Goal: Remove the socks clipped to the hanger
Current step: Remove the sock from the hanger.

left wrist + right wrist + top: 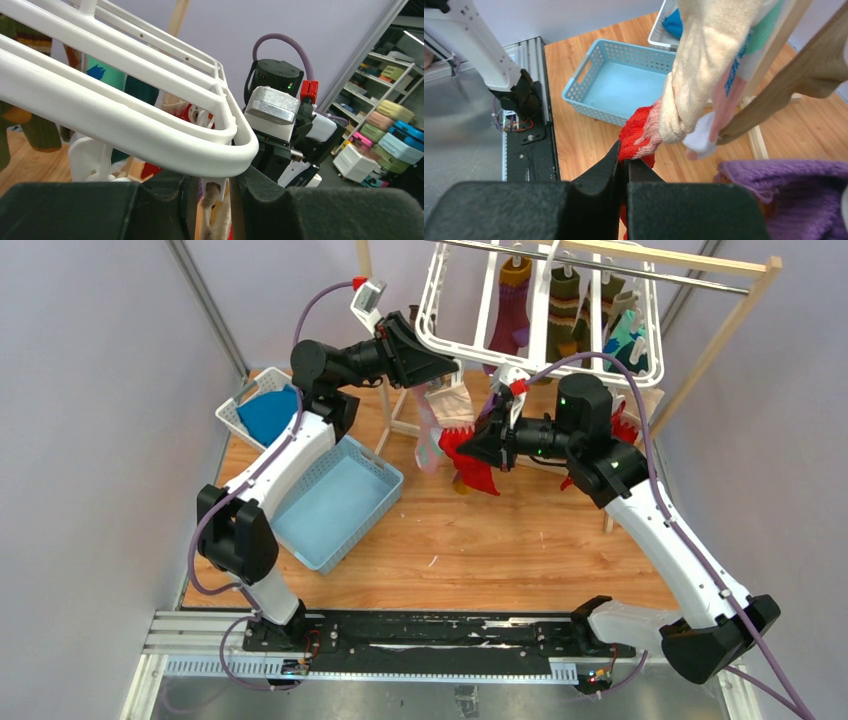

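The white hanger (437, 302) hangs from the rack at the back, with several socks clipped to it: purple and orange (512, 305), olive striped (565, 305), teal (630, 340). My left gripper (440, 365) is at the hanger's near left corner. In the left wrist view its jaws (212, 182) are closed on a white clip (220, 187) that holds a cream sock cuff (212, 220) under the frame (150, 135). My right gripper (480, 450) is shut on the red end of a cream and red sock (636, 140) hanging below.
A light blue basket (335, 505) sits on the wooden table at the left. A white basket holding a blue cloth (265, 410) is behind it. The wooden rack post (720, 340) slants at the right. A purple sock (784, 185) hangs beside my right gripper.
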{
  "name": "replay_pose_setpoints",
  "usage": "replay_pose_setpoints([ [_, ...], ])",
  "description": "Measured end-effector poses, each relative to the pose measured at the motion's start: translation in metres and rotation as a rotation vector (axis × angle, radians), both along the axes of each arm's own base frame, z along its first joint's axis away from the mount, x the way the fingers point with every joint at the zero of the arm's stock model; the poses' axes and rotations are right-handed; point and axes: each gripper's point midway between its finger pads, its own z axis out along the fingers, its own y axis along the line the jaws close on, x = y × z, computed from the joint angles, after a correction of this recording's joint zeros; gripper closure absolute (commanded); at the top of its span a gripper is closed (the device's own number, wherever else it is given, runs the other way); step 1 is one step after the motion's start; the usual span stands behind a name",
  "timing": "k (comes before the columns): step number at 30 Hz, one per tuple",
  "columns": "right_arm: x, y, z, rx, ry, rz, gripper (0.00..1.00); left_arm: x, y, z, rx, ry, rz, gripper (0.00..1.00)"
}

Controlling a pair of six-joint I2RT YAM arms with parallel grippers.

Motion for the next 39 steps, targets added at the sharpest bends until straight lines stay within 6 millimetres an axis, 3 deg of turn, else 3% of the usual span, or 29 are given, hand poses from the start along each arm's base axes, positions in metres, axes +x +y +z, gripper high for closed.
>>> replay_pose_setpoints([
  [10, 0.018, -0.011, -0.005, -0.032, -0.008, -0.106, 1.00, -0.003, 0.004, 0.001, 0.001, 0.025, 0.040, 1.00],
  [17, 0.017, -0.021, 0.002, -0.017, -0.029, -0.130, 1.00, 0.002, 0.013, -0.011, 0.000, 0.057, 0.086, 1.00],
  [25, 0.013, -0.021, 0.003, -0.012, -0.025, -0.108, 1.00, 0.016, 0.020, -0.017, -0.019, 0.105, 0.146, 1.00],
  [39, 0.019, -0.015, -0.011, -0.020, 0.049, -0.103, 1.00, 0.017, 0.027, -0.010, -0.095, 0.196, 0.175, 1.00],
])
